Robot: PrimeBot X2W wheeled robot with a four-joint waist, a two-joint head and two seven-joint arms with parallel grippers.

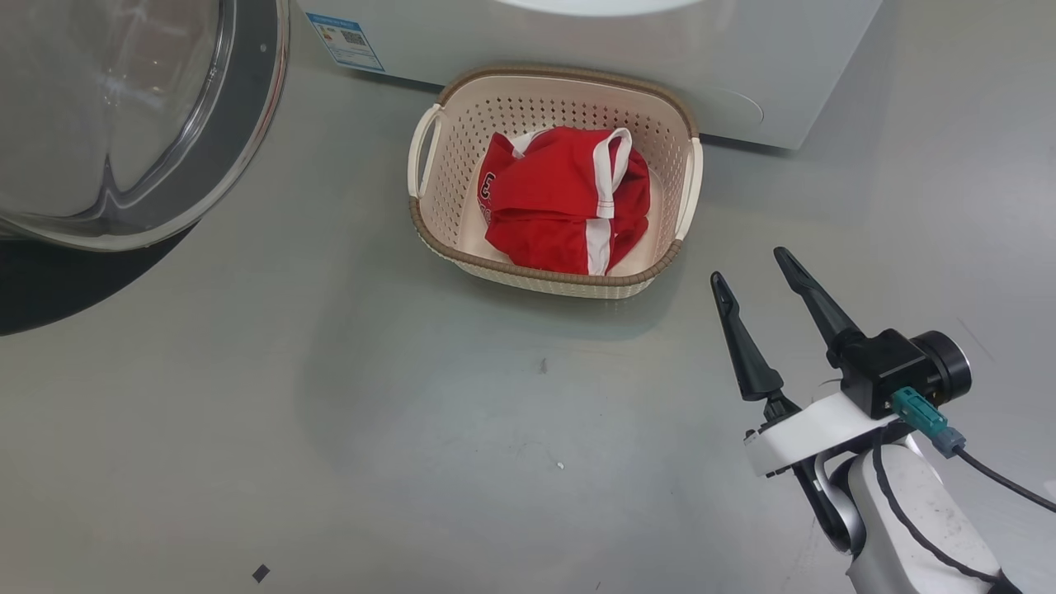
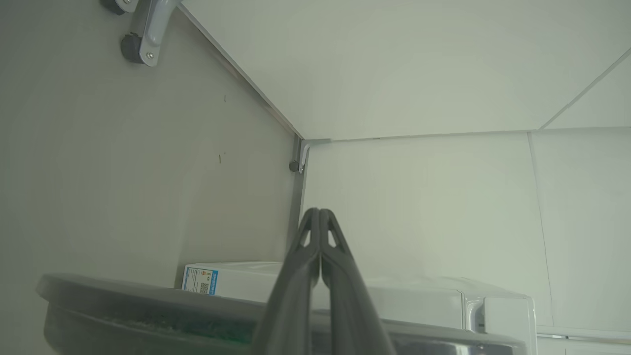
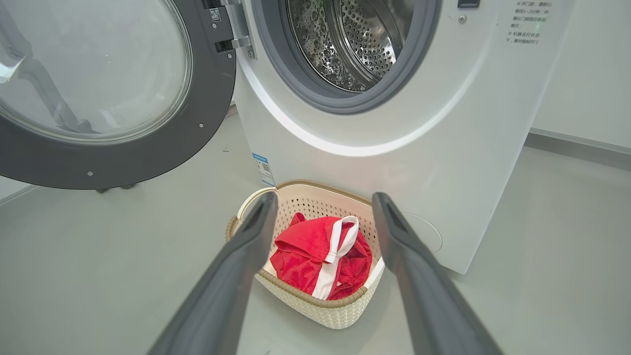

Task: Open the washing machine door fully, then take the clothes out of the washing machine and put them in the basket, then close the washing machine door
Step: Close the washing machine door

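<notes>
The right gripper (image 1: 747, 266) hangs over the grey floor (image 1: 371, 429), its two dark fingers spread wide and holding nothing. Just ahead of its fingertips sits the cream basket (image 1: 462, 165), with the red-and-white clothes (image 1: 553, 206) bundled inside. Beyond stands the white washing machine (image 3: 443, 123), its washing machine door (image 3: 148, 158) swung open to the gripper's left. The left gripper (image 2: 319, 213), fingers pressed together, is near that door's dark rim.

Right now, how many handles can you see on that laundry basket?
2. One handle is on the basket's left side in the head view, the other on its right side.
</notes>
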